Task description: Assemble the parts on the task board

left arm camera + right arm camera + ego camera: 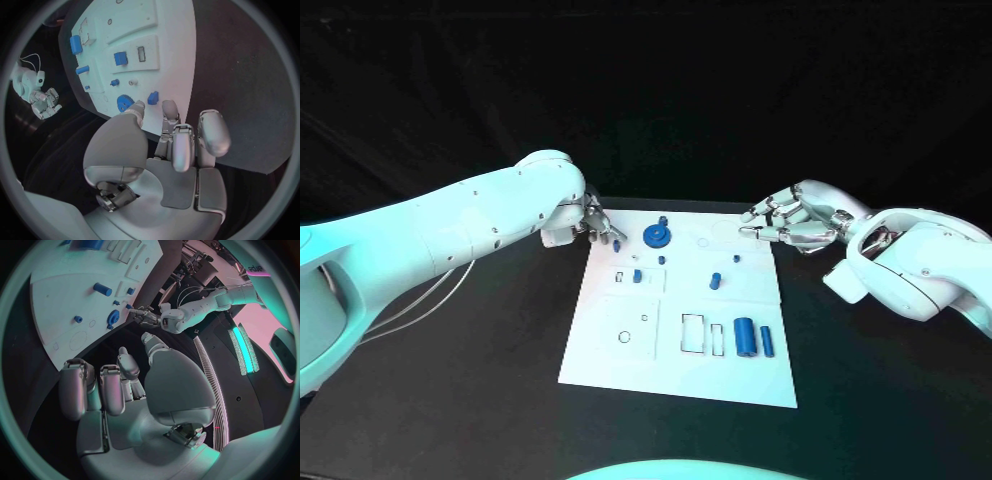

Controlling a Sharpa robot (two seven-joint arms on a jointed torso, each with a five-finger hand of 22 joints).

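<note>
The white task board [682, 330] lies in the middle of the table. A blue gear [656, 235] sits near its far edge, and a small blue part [616, 243] lies at the far left corner. My left hand [586, 220] hovers at that corner with its fingers apart and nothing in them. In the left wrist view the small part [152, 97] lies just past the fingertips [169, 107], beside the gear [125, 103]. My right hand [793, 224] hangs off the board's far right corner, fingers loosely bent and empty. Two blue cylinders [753, 338] lie near the front right.
More small blue parts [638, 275] [715, 281] stand mid-board, beside outlined slots [694, 333] and a round recess [630, 335]. Black table [877, 380] surrounds the board. The right wrist view shows the board [56, 300], the gear [113, 317] and my left hand [145, 315] beyond it.
</note>
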